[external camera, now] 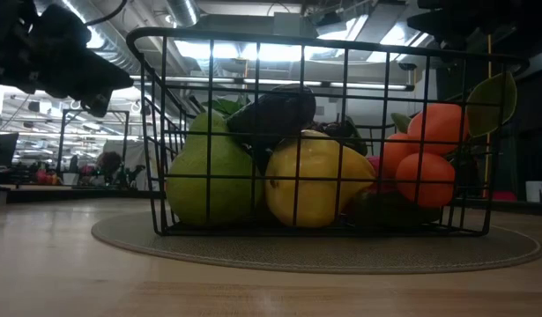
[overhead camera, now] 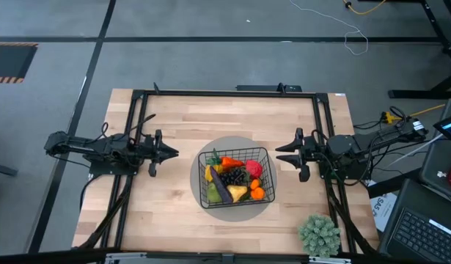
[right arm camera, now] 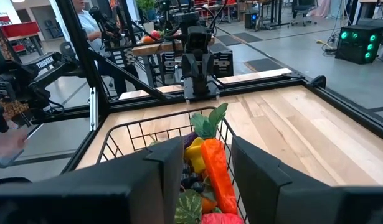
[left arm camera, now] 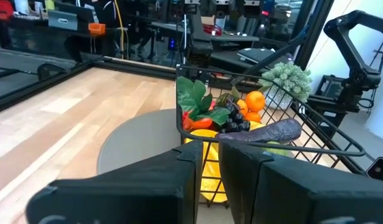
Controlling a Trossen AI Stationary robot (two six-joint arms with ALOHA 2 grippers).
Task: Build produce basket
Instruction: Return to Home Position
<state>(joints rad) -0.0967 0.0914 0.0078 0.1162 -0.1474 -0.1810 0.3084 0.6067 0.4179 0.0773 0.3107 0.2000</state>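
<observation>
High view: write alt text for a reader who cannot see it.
A black wire basket full of toy produce sits on a grey round mat at the middle of a wooden table. The left claw and right claw flank it without touching, pointing inward. A bushy pale-green plant stands at the corner by the right arm.

The wooden bench [overhead camera: 174,213] stands on a grey floor [overhead camera: 210,22] crossed by dark seams, with a hazard-striped patch [overhead camera: 9,62] off to one side and loose cables [overhead camera: 357,33] trailing at the far edge. A black frame [overhead camera: 225,93] borders the bench top. A laptop keyboard [overhead camera: 423,235] sits beside one near corner. Long ceiling lights [external camera: 279,48] glow overhead. Beyond the bench are other worktables crowded with equipment, a green-lit device [right arm camera: 359,40] on the floor, and a person [right arm camera: 88,22] in a pale shirt.
</observation>
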